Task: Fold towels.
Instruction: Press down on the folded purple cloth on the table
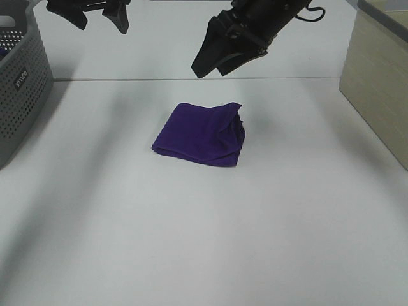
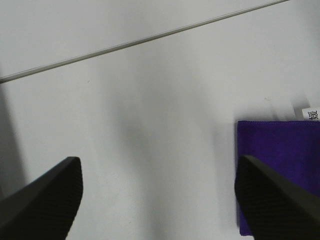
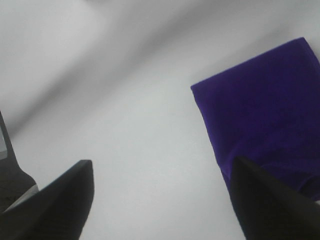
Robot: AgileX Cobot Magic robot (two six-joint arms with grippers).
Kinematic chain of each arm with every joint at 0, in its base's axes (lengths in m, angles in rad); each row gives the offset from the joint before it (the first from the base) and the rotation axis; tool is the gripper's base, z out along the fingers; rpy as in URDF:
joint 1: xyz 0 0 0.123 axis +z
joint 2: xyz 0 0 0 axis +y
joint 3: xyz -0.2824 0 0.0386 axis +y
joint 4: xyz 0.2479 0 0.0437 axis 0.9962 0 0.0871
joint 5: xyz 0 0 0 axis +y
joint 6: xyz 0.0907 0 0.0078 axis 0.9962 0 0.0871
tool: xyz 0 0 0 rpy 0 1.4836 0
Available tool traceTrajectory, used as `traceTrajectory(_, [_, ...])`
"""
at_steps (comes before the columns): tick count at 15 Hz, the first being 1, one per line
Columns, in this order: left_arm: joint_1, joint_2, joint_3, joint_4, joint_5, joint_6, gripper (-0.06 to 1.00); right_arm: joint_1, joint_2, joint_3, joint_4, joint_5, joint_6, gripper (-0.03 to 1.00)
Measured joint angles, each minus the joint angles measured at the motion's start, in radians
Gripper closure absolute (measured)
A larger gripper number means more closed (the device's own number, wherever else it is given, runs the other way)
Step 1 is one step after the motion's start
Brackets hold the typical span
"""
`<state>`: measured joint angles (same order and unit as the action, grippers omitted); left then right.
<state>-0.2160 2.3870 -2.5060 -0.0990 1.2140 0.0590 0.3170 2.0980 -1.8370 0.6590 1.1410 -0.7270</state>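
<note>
Across the white worktop we've got a grey perforated basket at the left edge and a pale wooden box over on the right. Dead centre lies the purple towel, flat on the surface as a compact folded packet, with its layers bunched and slightly lifted along the right side. Both arms hang high over the far part of the worktop. The right hand hovers above and just beyond the towel's far edge, clear of the cloth, fingers spread wide and gripping nothing. The left hand is up at the far left, well apart from the towel, its fingers likewise parted and empty. From the left wrist a corner of the towel shows beside one finger, and a small white tag pokes out at its edge. My read is that the fold is made but untidy. The next move calls for a hand to drop to that rumpled right side, pinch every layer together and flatten it or lay it over, since soft cloth like this could spring open if only the top layer is caught.
</note>
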Motion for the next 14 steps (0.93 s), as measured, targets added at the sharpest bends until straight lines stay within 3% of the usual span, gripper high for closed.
traceTrajectory(3, [0.025, -0.028, 0.001, 0.001, 0.002, 0.034, 0.18, 0.094, 0.089, 0.000, -0.053, -0.143, -0.100, 0.22])
traceTrajectory(5, [0.039, -0.038, 0.001, 0.001, 0.002, 0.034, 0.18, 0.128, 0.137, 0.000, -0.105, -0.182, -0.125, 0.22])
traceTrajectory(8, [0.043, -0.063, 0.001, 0.000, 0.003, 0.035, 0.18, 0.111, 0.221, 0.000, -0.190, -0.225, -0.113, 0.22])
traceTrajectory(14, [0.043, -0.072, 0.001, -0.019, 0.004, 0.037, 0.18, 0.088, 0.275, -0.001, -0.218, -0.288, -0.104, 0.22])
